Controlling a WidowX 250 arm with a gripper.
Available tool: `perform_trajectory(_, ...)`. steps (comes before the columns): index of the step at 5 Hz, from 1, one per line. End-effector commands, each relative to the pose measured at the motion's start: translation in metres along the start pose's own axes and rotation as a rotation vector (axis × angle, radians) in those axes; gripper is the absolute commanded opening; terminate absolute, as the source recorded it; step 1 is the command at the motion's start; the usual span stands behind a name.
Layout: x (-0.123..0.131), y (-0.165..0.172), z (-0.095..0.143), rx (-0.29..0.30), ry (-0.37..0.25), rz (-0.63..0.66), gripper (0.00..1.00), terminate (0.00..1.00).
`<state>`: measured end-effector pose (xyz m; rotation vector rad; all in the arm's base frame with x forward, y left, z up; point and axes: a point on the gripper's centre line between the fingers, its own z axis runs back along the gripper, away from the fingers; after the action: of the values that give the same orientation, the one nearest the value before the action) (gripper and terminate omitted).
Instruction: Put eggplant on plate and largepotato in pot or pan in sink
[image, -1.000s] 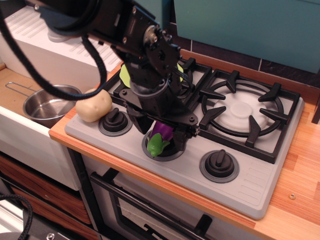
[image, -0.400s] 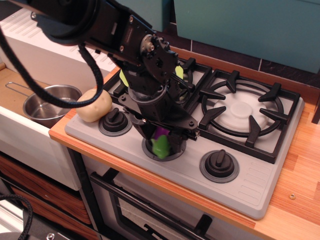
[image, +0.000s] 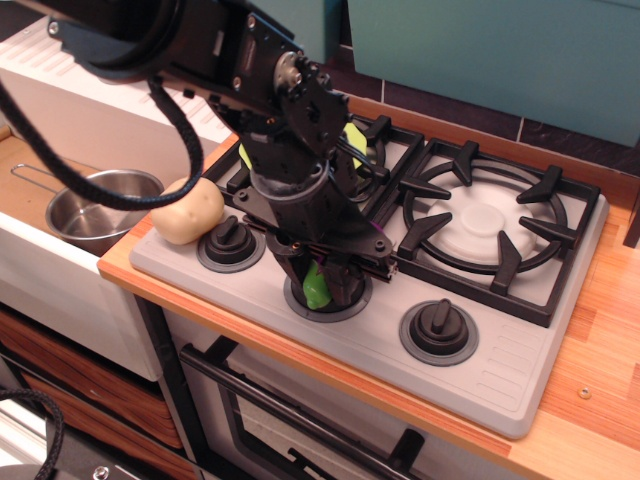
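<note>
Gripper (image: 316, 283) clasps eggplant (image: 314, 286) (green cap showing).

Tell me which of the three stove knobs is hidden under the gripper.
The middle knob: the gripper covers it, leaving only its grey base ring visible. The left knob and the right knob are in plain sight.

No lettering, label, brand mark or number can be read anywhere in this view: the stove (image: 520, 330) and its knobs (image: 438, 325) carry no legible markings, and the black robot arm (image: 270, 90) shows none either.
</note>
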<state>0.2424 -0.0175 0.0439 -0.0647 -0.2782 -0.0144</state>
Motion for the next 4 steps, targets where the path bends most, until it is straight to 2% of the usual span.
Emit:
perform_trajectory(1, 0.014, -0.001, 0.033, 0.019, -0.031, -0.007, 0.0, 0.0)
perform_trajectory(2, 0.018, 0.0, 0.053, 0.037, 0.001, -0.017, 0.0, 0.0)
perform_trajectory(3, 0.03, 0.009, 0.055, 0.053, -0.021, -0.041, 0.0, 0.0)
perform_trajectory(4, 0.043, 0.033, 0.051, 0.027, -0.035, -0.071, 0.0, 0.0)
